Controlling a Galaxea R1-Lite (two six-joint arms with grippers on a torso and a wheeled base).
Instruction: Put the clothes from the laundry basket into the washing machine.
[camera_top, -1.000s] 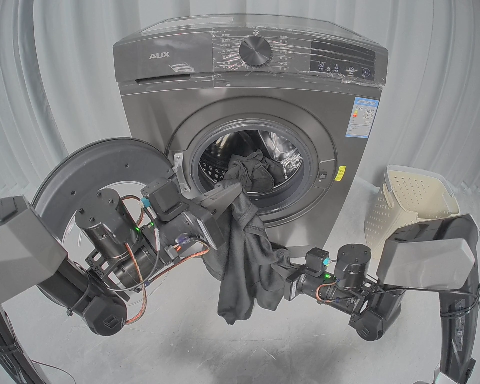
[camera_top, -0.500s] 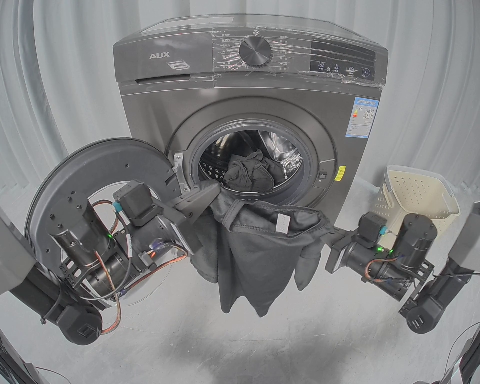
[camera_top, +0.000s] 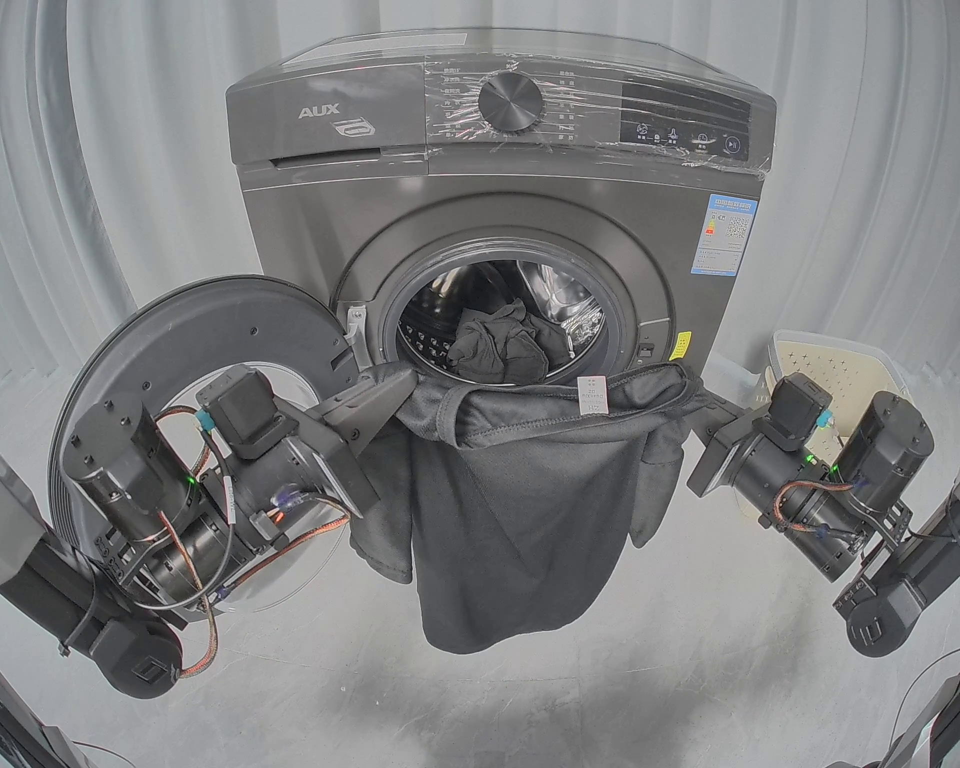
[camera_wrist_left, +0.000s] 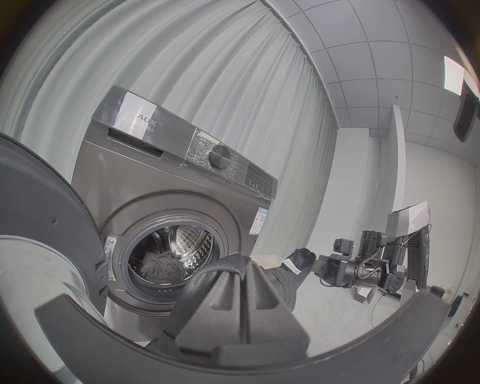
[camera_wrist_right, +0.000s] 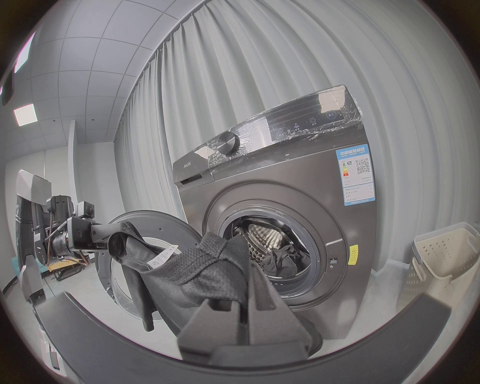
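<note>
Your left pincer (camera_top: 396, 384) is clamped tight on one end of a dark garment (camera_top: 520, 500), its fingers (camera_wrist_left: 227, 305) pressed together with the mesh fabric caught between them. Your right pincer (camera_top: 706, 402) pinches the other end the same way, cloth bunched over its closed fingers (camera_wrist_right: 270, 310). Between the two, the garment's upper edge is stretched out almost level. A white tag (camera_top: 592, 394) shows near the middle of that edge. The rest of the cloth hangs in a wide sheet above the grey floor (camera_top: 620, 700) and does not touch it.

Just behind the left pincer, the washing machine's round door (camera_top: 190, 330) stands swung wide open on your left. The stretched edge sits right in front of the lower rim of the drum opening (camera_top: 505, 320) of the washing machine (camera_top: 500, 200), level with it. The garment is outside the drum.

Inside the drum, a crumpled dark piece of clothing (camera_top: 498, 345) lies on the metal wall.

To your right, beyond the right arm, the cream laundry basket (camera_top: 850, 372) stands on the floor beside the machine. The part of its inside that shows holds no clothes.

A pale curtain (camera_top: 120, 150) hangs behind everything.
</note>
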